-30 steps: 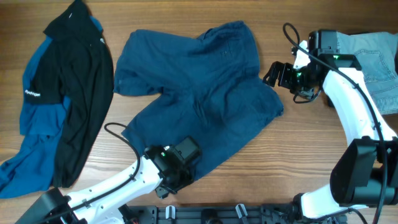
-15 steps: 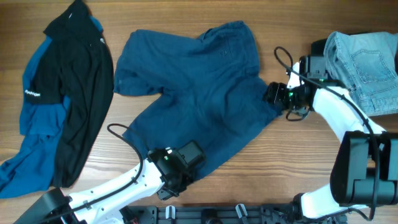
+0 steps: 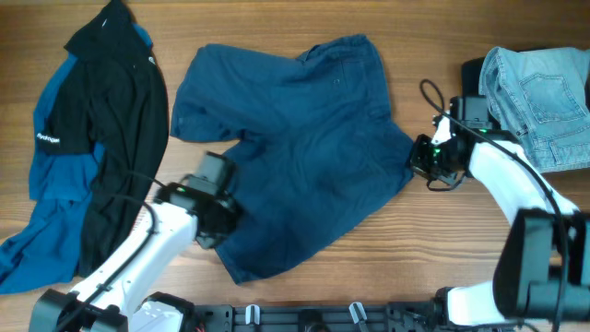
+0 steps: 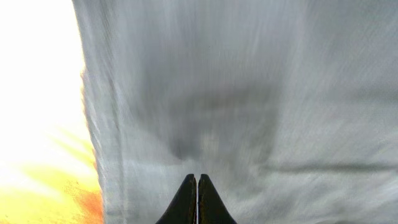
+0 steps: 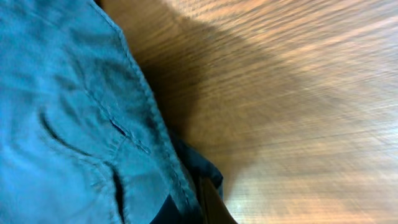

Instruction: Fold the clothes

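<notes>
Wood table [image 3: 369, 249]: navy shorts [image 3: 295, 138] spread flat mid-table, laid out for folding. Toward the front-left corner, left gripper [image 3: 219, 226], jaws clenched at a leg hem; cloth between them unseen. Toward the right edge, right gripper [image 3: 419, 166], jaws grasping the shorts' corner, likely to draw it over.

dark navy-blue woven shorts [image 3: 295, 138]: plain | black and royal-blue jacket [image 3: 101, 120]: small white logo [image 3: 48, 139] | light-blue denim jeans [image 3: 544, 101] | brown wood-grain table [image 3: 433, 249]

Robot test bench, likely lab: wooden table [image 3: 442, 254], white left arm [image 3: 138, 263], right arm [image 3: 516, 180], black mounting rail [image 3: 313, 318].
</notes>
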Controlling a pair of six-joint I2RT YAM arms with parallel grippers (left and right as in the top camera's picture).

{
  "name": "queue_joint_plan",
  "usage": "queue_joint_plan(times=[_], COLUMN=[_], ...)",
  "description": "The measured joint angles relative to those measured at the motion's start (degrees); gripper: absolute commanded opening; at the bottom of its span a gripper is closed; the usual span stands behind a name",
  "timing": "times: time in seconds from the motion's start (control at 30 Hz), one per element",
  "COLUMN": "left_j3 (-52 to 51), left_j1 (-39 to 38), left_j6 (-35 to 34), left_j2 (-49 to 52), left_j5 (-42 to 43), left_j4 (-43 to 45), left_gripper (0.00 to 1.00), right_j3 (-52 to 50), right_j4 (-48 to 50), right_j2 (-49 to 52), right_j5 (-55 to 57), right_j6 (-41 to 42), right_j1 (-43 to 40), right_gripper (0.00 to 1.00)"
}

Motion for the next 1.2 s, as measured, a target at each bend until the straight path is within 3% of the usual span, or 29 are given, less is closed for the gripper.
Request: queue_joint_plan(times=[0.17,0.33,0.37,0.47,0.5,0.63,0.7,0.73,0.77,0.8,0.83,0.87,0.9,0.93,1.1,1.2], left_j3=[2.45,2.45,2.45,2.45,2.45,2.6,2.73,2.91,3.19,3.45,3.69,3.82,3.91,3.93,4.17,4.26], left_j1=[12.48,12.55,12.2,11.76,11.76,11.76,11.76,11.76,11.76,11.76,11.76,11.76,11.76,11.76,11.76,11.76], left_j6=[11.67,16.63,17.05,17.81,17.88,18.25,18.56,18.97,19.67,20.39,21.35,22.32,23.23,24.57,28.22,28.7], left_j2=[-0.22,-0.28,-0.28,-0.28,-0.28,-0.28,-0.31,-0.31,-0.31,-0.31,-0.31,-0.31,-0.31,-0.33,-0.33,-0.37], left_j5=[4.98,10.34,10.75,11.1,11.04,10.47,10.29,10.27,10.25,10.27,10.25,10.27,10.27,10.27,9.42,9.05], left_j4=[0.02,-0.24,-0.2,0.59,1.38,9.14,12.09,12.52,12.79,12.9,13.38,14.12,14.99,15.91,20.52,21.05], left_gripper=[0.04,0.04,0.04,0.04,0.04,0.04,0.04,0.04,0.04,0.04,0.1,0.3,0.47,0.57,0.68,0.68], right_j3=[0.0,0.0,0.0,0.0,0.0,0.0,0.17,0.48,1.07,1.55,1.88,2.36,2.49,2.89,4.39,5.62], right_j4=[-5.35,-6.47,-6.38,-6.32,-6.29,-6.36,-6.23,-5.49,-3.54,-0.17,3.76,7.63,12.37,17.29,47.93,59.1], right_j2=[-10.64,-13.2,-13.22,-13.2,-13.2,-13.22,-13.22,-13.29,-13.44,-13.57,-13.64,-13.64,-13.57,-13.18,-2.01,9.46], right_j5=[-0.31,-0.31,-0.31,-0.33,-0.31,-0.31,-0.31,-0.35,-0.55,-0.66,-0.74,-0.79,-0.83,-0.94,-1.14,-1.38], right_j6=[0.46,1.25,1.29,1.79,1.84,0.7,-0.35,-1.66,-3.48,-5.57,-7.19,-8.52,-9.75,-10.54,-13.0,-13.2], right_j1=[-3.96,-4.31,-4.31,-4.31,-4.31,-4.31,-4.31,-4.31,-4.17,-3.76,-2.97,-1.86,-0.55,1.16,11.15,14.56], right_gripper=[0.04,0.04,0.12,0.68,0.77,0.81,0.78,0.69,0.5,0.21,0.11,0.06,0.05,0.04,0.04,0.04])
